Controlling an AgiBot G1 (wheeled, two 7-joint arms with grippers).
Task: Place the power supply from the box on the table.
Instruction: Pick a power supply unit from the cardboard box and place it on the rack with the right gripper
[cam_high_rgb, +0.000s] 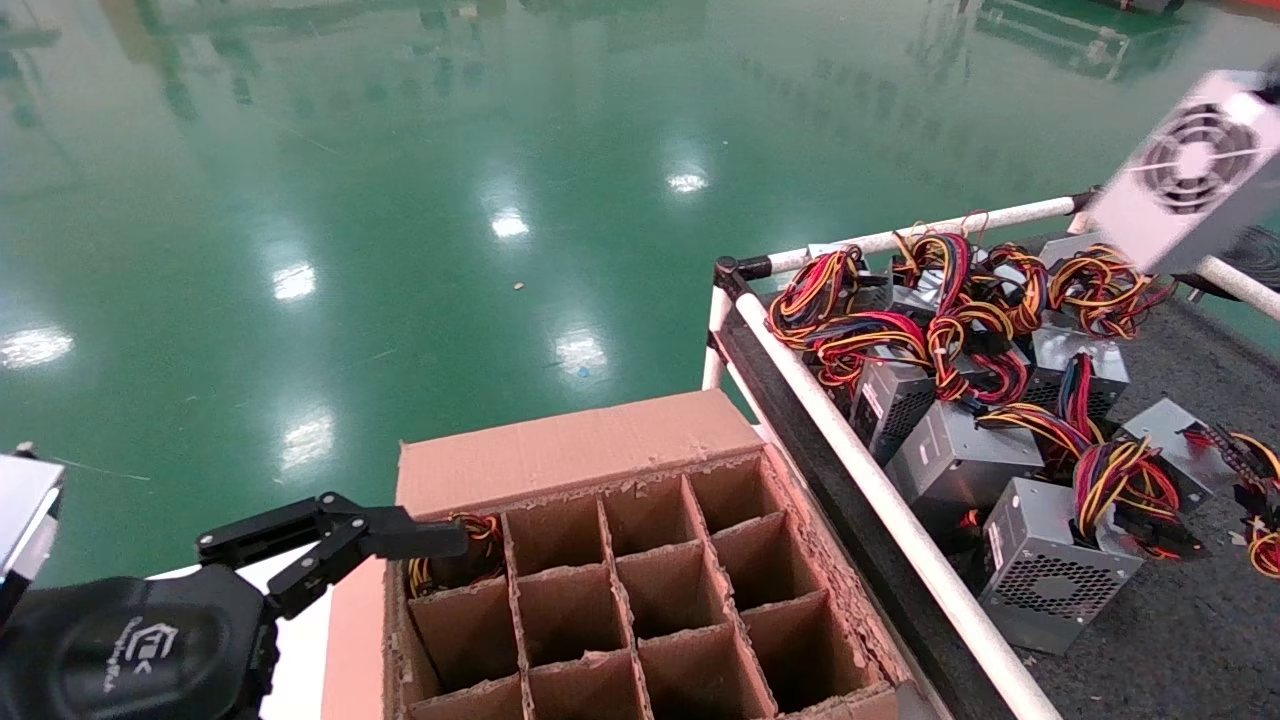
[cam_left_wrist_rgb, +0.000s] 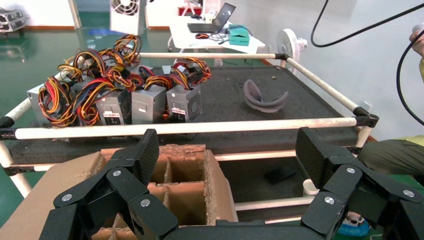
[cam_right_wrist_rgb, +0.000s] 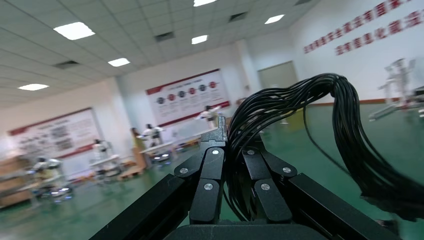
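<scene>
The power supply (cam_high_rgb: 1190, 165), a silver-grey unit with a round fan grille, hangs tilted in the air over the far rail of the table (cam_high_rgb: 1150, 640). In the right wrist view my right gripper (cam_right_wrist_rgb: 234, 145) is shut on its bundle of black cables (cam_right_wrist_rgb: 300, 100); the unit's body is out of that view. The brown box (cam_high_rgb: 560, 455) with ragged dividers stands left of the table. My left gripper (cam_high_rgb: 380, 545) is open with nothing in it, and hovers at the box's far left corner (cam_left_wrist_rgb: 192, 150).
Several silver units with red-yellow wire bundles (cam_high_rgb: 960, 330) lie on the table's left part (cam_left_wrist_rgb: 115, 90). A white rail (cam_high_rgb: 880, 490) separates box and table. A wire bundle (cam_high_rgb: 470, 545) shows in the box's far-left cell. A grey curved object (cam_left_wrist_rgb: 262, 97) lies on the table.
</scene>
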